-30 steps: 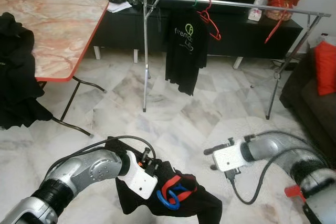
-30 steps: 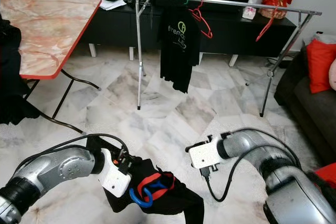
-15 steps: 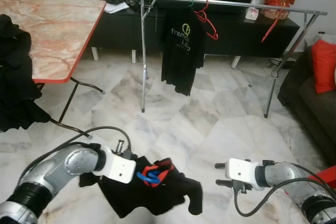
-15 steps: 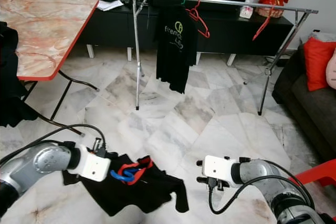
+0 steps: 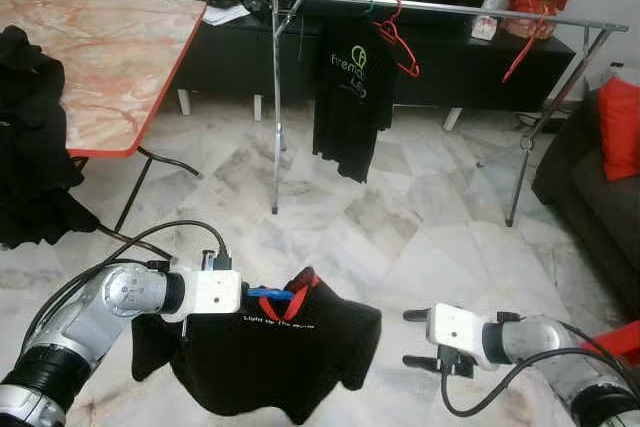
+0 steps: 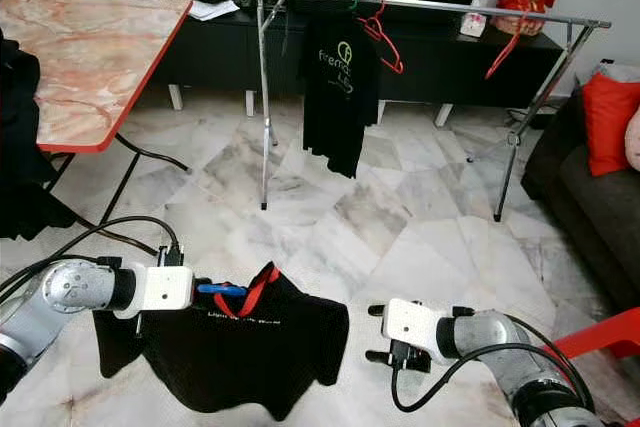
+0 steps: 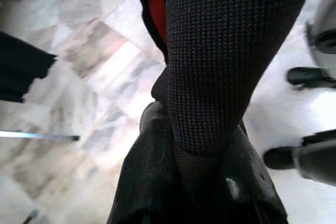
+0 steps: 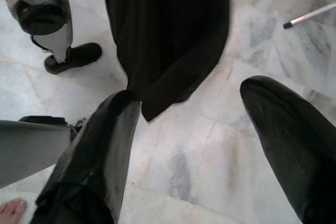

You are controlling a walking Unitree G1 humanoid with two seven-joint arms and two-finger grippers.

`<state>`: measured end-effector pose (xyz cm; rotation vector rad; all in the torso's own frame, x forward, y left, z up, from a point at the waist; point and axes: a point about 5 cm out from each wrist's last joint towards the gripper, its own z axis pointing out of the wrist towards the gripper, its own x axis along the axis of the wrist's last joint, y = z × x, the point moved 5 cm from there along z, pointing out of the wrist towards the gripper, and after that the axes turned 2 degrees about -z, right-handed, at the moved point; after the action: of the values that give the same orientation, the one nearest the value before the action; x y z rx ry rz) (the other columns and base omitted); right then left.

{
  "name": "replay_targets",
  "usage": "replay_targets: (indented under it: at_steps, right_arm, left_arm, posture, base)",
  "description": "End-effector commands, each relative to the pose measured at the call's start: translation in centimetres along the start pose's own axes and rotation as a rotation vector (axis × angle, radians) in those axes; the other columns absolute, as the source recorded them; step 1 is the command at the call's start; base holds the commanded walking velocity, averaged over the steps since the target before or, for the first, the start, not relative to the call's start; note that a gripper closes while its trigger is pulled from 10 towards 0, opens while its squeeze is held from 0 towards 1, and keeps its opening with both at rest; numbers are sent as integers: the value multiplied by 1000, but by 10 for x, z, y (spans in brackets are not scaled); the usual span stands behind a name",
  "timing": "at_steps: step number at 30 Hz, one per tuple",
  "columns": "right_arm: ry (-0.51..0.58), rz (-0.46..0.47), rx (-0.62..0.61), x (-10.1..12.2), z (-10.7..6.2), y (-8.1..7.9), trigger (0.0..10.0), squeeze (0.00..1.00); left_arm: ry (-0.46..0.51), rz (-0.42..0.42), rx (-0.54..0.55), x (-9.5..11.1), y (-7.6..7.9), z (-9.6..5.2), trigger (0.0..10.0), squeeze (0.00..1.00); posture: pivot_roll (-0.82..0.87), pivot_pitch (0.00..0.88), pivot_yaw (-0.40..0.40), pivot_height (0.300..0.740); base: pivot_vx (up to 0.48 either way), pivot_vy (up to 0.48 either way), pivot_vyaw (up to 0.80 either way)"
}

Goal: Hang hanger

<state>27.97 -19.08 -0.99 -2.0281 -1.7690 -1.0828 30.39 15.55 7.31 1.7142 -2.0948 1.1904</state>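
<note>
The left gripper [image 5: 262, 294] is closed on a blue hanger [image 5: 270, 293] that carries a black T-shirt [image 5: 265, 352] with a red collar [image 5: 297, 289], held out low over the marble floor [image 5: 400, 227] in front of the robot; the shirt hangs open below the hanger with a line of small white print across its chest. In the left wrist view the dark knit cloth and a strip of the red collar lie right against the camera. The right gripper [image 5: 412, 338] sits low to the right of the shirt, near it but apart, its two black fingers [image 8: 100, 150] spread wide with nothing between them; the right wrist view looks past them at the shirt's sleeve. Farther ahead stands a metal clothes rack [image 5: 440, 9], bearing a second black T-shirt [image 5: 352, 87] with a green-and-white logo, a red hanger [image 5: 398, 39] just beside it, and another red hanger [image 5: 522, 55] toward the rack's right end. A marble-patterned table [image 5: 100, 47] with a red edge stands at the left, dark clothing [image 5: 30, 147] draped over its near corner. A dark sofa with a red cushion [image 5: 620, 127] is at the right.
</note>
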Motion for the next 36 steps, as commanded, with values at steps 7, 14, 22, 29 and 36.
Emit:
replay_targets:
  at_steps: [7,14,22,29,36]
  right_arm:
    - [-39,-30,-14,-4,1,-1,10000,0]
    - [-49,-24,-32,-7,4,-3,10000,0]
    - [-40,-19,-48,-5,8,-4,10000,0]
    - [-35,0,-61,-6,9,-4,7333,0]
    - [5,20,-62,0,10,-2,0,0]
  left_arm:
    - [60,-32,-44,14,0,-8,10000,0]
    - [136,-80,-72,30,2,-9,10000,0]
    - [200,-106,-105,45,5,-9,10000,0]
    - [214,-116,-129,52,8,-6,10000,0]
    - [219,-116,-127,54,7,-5,10000,0]
  posture:
    - [-21,0,-130,740]
    - [-18,0,-135,740]
    - [-21,0,-131,740]
    - [-25,0,-128,740]
    - [-24,0,-127,740]
  base:
    - [0,0,0]
    - [0,0,0]
    - [0,0,0]
    - [0,0,0]
    - [0,0,0]
